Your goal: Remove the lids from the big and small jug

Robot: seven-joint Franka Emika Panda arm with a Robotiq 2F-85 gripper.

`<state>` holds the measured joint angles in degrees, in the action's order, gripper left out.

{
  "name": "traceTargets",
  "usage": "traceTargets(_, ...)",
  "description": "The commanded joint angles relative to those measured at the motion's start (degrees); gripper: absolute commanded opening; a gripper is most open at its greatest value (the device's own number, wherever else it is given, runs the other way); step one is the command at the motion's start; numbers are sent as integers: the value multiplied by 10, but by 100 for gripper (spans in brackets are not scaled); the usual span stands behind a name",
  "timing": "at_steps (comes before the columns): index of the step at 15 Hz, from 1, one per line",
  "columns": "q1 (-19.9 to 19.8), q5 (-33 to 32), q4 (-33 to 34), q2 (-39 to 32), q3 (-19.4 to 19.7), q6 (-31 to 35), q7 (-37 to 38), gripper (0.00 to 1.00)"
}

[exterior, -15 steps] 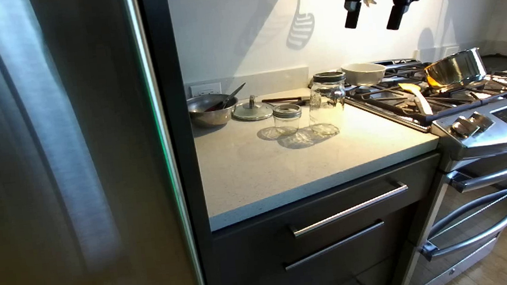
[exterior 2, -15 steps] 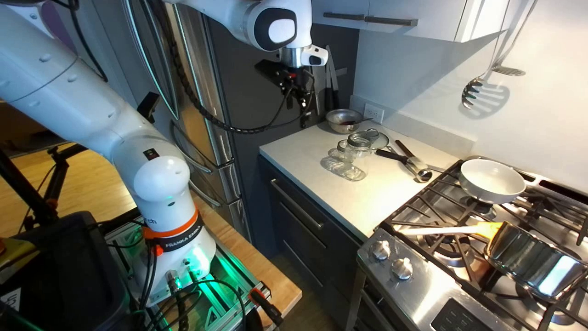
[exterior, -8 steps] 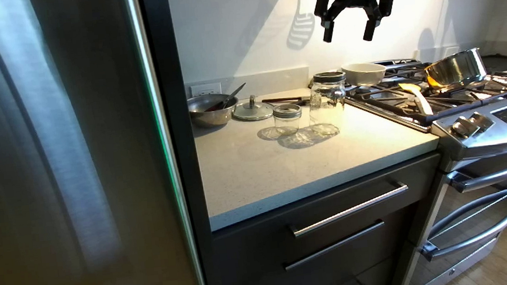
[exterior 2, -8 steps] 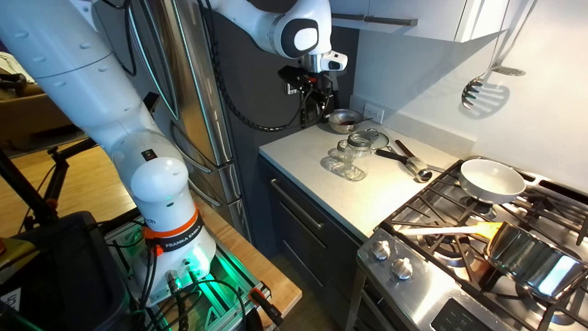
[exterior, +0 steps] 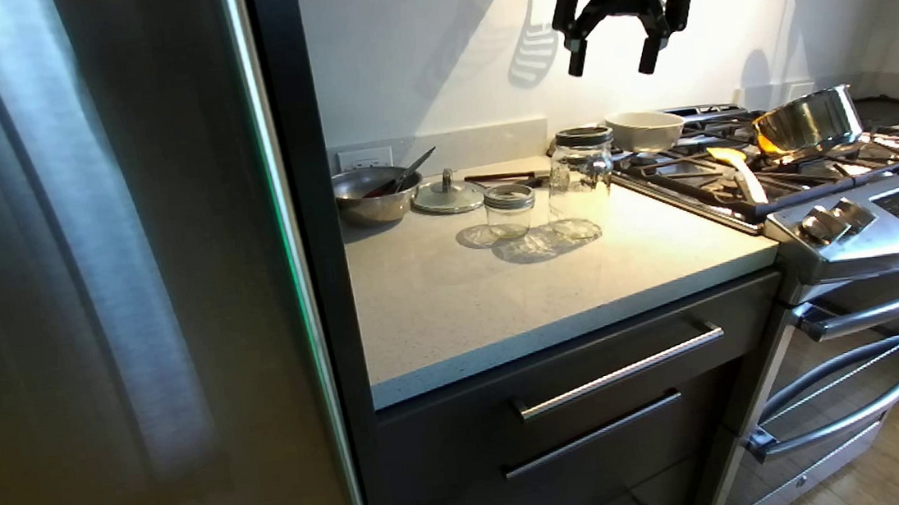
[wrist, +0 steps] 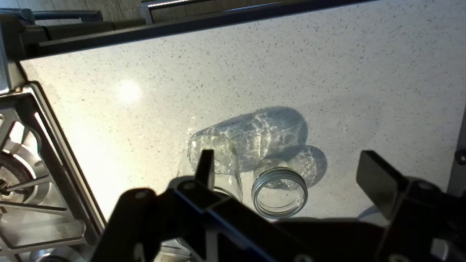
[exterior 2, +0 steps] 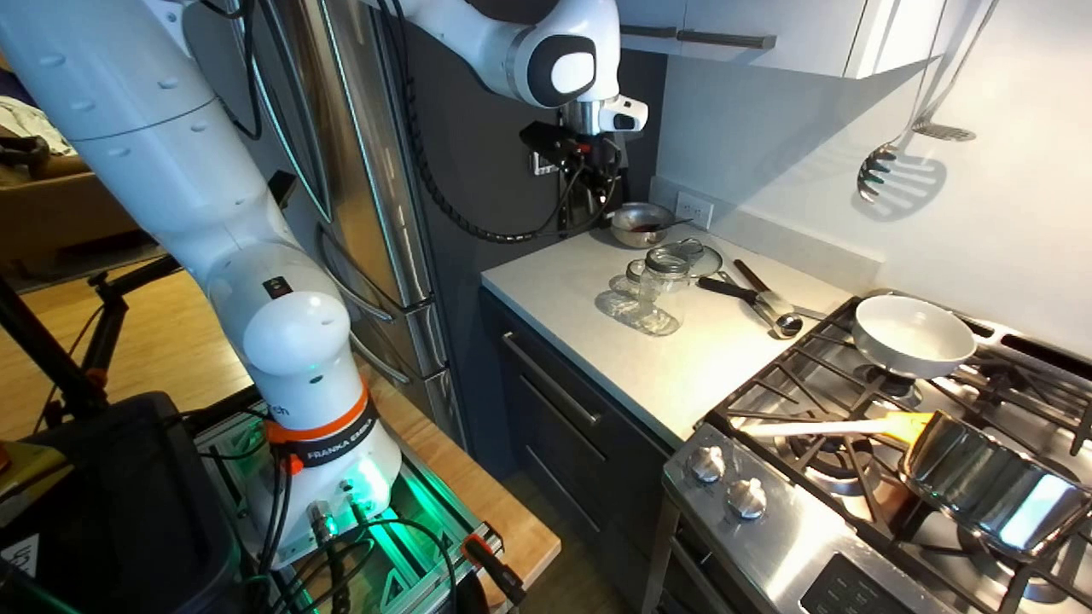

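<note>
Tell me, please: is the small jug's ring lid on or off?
On: the wrist view and an exterior view show the ring lid around the mouth of the small jug. Tightness: cannot tell.

At the back of the counter (exterior: 455,310) you have a steel bowl (exterior: 373,210) with a dark-handled utensil (exterior: 417,167) leaning in it, a knobbed glass pot lid (exterior: 447,197) just beside. On your gas range (exterior 2: 785,533) sit a white bowl (exterior 2: 896,358) and a tilted steel pot (exterior 2: 994,486); a pasta server (exterior 2: 872,173) and skimmer (exterior 2: 943,132) hang by the wall (exterior 2: 768,153).
</note>
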<state>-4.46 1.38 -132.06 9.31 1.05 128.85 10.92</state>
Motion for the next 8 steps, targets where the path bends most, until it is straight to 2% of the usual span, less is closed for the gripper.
traceTargets(1, -8, -23, -1, -4, 6, 7, 33, 100)
traceTargets(8, -38, -82, 5, -8, 15, 13, 124, 100)
